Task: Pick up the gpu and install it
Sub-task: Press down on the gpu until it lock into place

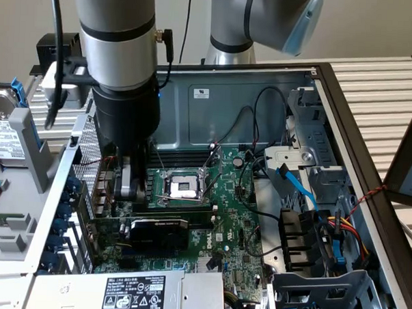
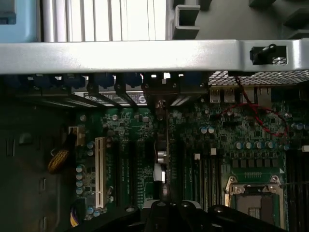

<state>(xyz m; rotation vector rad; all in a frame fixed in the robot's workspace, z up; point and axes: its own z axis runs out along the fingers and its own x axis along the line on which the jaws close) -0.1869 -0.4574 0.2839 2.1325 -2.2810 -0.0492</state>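
The gpu [image 1: 159,232] is sitting upright on the motherboard [image 1: 241,204], apparently in its slot, bracket end toward the case's rear wall [image 1: 88,190]. The gripper [image 1: 131,185] is hovering just above it near the bracket end, fingers closed and holding nothing. Judging the card light, stiff and fragile; gripping the top edge looks safest, not the cooler.

Matt black gpu [image 1: 159,232] shroud; dull grey metal case [image 1: 47,188].

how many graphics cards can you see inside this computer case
1. The gpu stands on edge in a slot of the motherboard, between the CPU socket and the power supply. Others may be hidden behind the arm.
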